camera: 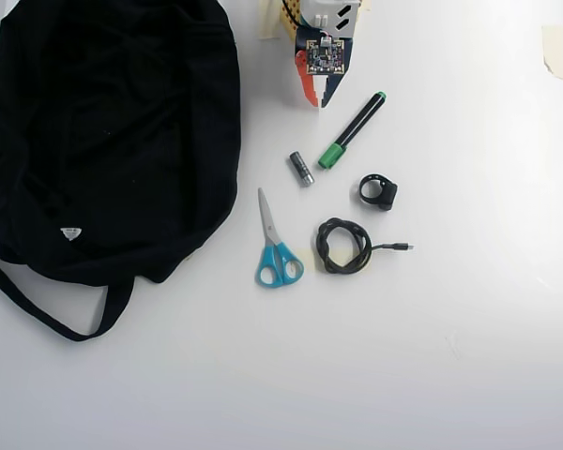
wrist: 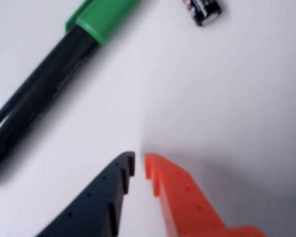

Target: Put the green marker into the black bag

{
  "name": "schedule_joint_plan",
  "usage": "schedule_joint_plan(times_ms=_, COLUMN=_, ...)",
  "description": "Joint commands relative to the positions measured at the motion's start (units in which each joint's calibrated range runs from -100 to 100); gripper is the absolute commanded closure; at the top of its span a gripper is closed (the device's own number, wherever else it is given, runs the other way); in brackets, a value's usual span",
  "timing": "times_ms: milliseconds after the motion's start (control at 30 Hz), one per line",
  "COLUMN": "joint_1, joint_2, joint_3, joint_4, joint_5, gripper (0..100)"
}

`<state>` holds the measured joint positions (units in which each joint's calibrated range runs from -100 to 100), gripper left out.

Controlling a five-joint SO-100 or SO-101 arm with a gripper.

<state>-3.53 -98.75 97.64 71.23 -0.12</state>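
The green marker (camera: 353, 129) lies flat on the white table, black barrel up-right, green cap down-left. In the wrist view it (wrist: 44, 84) runs along the upper left, cap at the top. My gripper (camera: 317, 97) hangs just left of the marker's barrel, empty. In the wrist view its dark blue and orange fingers nearly touch at the tips (wrist: 139, 165), with nothing between them. The black bag (camera: 103, 131) lies spread at the left in the overhead view, with its strap trailing down-left and a white tag low on it.
A short grey metal cylinder (camera: 301, 169) lies just left of the marker's cap; its end shows in the wrist view (wrist: 203, 11). Blue-handled scissors (camera: 275, 246), a coiled black cable (camera: 345, 246) and a small black ring-shaped part (camera: 378, 191) lie below.
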Motion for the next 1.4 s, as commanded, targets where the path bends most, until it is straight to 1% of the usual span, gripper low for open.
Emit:
schedule_joint_plan(times_ms=0, joint_1=0.39, joint_2=-0.50, joint_3=1.64, joint_4=1.81, joint_5=-0.24, gripper=98)
schedule_joint_plan(times_ms=500, joint_1=-0.06, joint_2=-0.50, joint_3=1.37, joint_4=1.64, joint_5=-0.24, gripper=98)
schedule_joint_plan(times_ms=633, joint_1=-0.06, joint_2=0.33, joint_3=1.28, joint_4=-1.64, joint_5=-0.24, gripper=98)
schedule_joint_plan(times_ms=767, joint_1=-0.06, joint_2=0.41, joint_3=1.28, joint_4=-7.32, joint_5=-0.24, gripper=98)
schedule_joint_plan(times_ms=933, joint_1=-0.21, joint_2=0.58, joint_3=0.83, joint_4=-18.61, joint_5=0.23, gripper=98)
schedule_joint_plan(times_ms=1033, joint_1=-0.29, joint_2=2.32, joint_3=-2.04, joint_4=-24.81, joint_5=-0.24, gripper=98)
schedule_joint_plan(times_ms=1233, joint_1=-3.20, joint_2=13.94, joint_3=-12.20, joint_4=-37.90, joint_5=-0.24, gripper=98)
schedule_joint_plan(times_ms=1300, joint_1=-4.70, joint_2=21.66, joint_3=-20.19, joint_4=-42.21, joint_5=-0.24, gripper=98)
schedule_joint_plan(times_ms=1367, joint_1=-4.85, joint_2=27.47, joint_3=-26.30, joint_4=-43.84, joint_5=-0.24, gripper=98)
